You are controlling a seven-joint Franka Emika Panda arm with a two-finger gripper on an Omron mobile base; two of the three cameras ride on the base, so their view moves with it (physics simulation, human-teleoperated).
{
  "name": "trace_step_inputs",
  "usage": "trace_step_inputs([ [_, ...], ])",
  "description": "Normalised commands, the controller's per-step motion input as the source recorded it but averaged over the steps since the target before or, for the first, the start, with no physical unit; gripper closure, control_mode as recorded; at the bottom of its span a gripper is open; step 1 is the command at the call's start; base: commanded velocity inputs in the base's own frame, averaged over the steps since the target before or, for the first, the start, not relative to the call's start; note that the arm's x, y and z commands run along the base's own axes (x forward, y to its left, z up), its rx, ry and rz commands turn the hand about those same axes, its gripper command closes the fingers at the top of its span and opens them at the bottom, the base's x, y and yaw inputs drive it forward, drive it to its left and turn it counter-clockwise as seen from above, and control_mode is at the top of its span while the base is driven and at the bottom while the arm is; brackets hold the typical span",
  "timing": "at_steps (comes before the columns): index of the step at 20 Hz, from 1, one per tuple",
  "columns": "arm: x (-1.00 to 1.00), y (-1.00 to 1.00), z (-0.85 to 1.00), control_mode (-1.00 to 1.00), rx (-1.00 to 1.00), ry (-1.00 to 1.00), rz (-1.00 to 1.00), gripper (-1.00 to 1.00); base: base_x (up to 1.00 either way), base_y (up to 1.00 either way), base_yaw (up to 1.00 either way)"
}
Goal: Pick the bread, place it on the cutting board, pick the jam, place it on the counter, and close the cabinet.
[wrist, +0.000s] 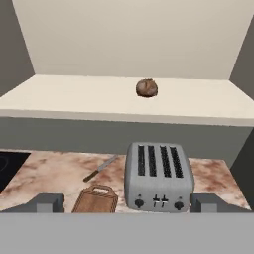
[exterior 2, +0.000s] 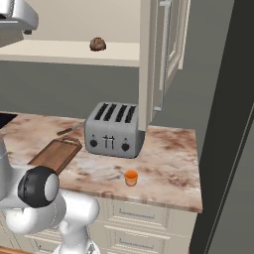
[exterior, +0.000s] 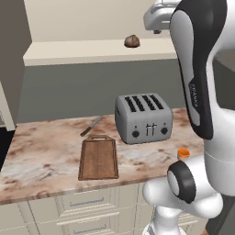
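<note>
The bread point(exterior: 131, 41) point(exterior 2: 97, 44) point(wrist: 147, 88) is a small brown roll lying on the cream shelf inside the open cabinet point(exterior 2: 168, 49). My gripper point(wrist: 127, 203) is open and empty; it hangs level with the shelf, out in front of the bread and apart from it. The hand also shows in the left base view, to the right of the roll. The dark wooden cutting board point(exterior: 98, 158) point(exterior 2: 55, 154) point(wrist: 95, 199) lies bare on the counter point(exterior: 46, 151), left of the toaster. The orange jam point(exterior: 184, 153) point(exterior 2: 131, 177) stands on the counter near its front edge, right of the toaster.
A grey four-slot toaster point(exterior: 143, 118) point(exterior 2: 115, 130) point(wrist: 158, 176) stands mid-counter under the shelf. A knife point(exterior: 91, 125) point(wrist: 100, 168) lies behind the board. The open cabinet door point(exterior 2: 166, 54) juts out on the right. A dark cooktop point(wrist: 10, 168) borders the counter's left end.
</note>
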Motion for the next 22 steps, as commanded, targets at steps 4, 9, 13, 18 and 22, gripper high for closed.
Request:
trace_step_inputs([
  [4, 0.13, 0.0, 0.0, -1.0, 0.01, 0.0, 0.0, -1.0, 0.0, 0.0, 0.0],
  [9, 0.25, 0.0, -0.01, -1.0, 0.0, -0.01, 0.0, -1.0, 0.0, 0.0, 0.0],
  [13, 0.28, 0.0, -0.04, -1.0, 0.0, 0.0, 0.0, -1.0, 0.0, 0.0, 0.0],
  [18, 0.21, 0.0, -0.2, -1.0, 0.0, 0.0, 0.0, -1.0, 0.0, 0.0, 0.0],
  [22, 0.21, 0.0, -0.24, -1.0, 0.0, 0.0, 0.0, -1.0, 0.0, 0.0, 0.0],
])
